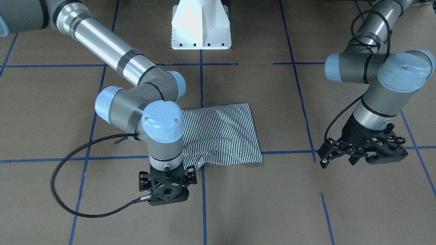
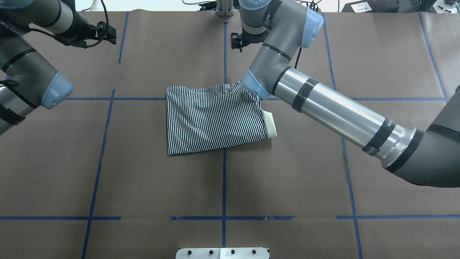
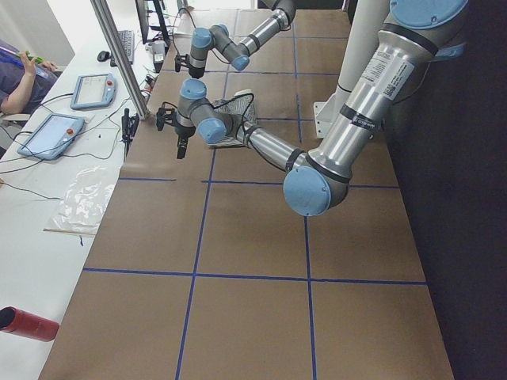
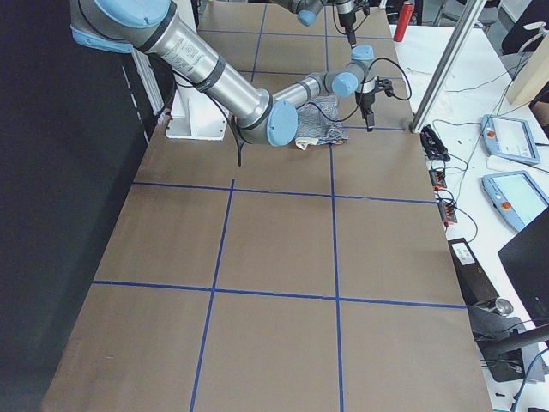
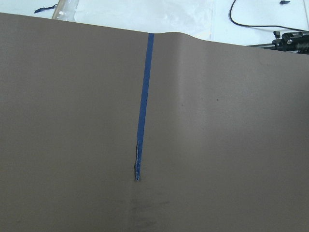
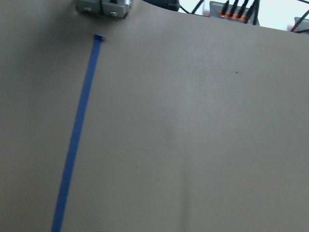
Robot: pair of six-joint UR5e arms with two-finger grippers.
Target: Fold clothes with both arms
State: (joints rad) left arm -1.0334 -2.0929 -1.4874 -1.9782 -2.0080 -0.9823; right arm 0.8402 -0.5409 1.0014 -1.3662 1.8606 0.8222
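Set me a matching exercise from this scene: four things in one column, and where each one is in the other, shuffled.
Things:
1. polo shirt
2. collar
3. left gripper
4. right gripper

Places:
A. over bare table, well off to the robot's left of the garment
B. lying folded at the table's middle
C. above the table past the garment's far edge, on the operators' side
D. poking out at the folded garment's edge on the robot's right

Pairs: 1-B, 2-D, 3-A, 4-C
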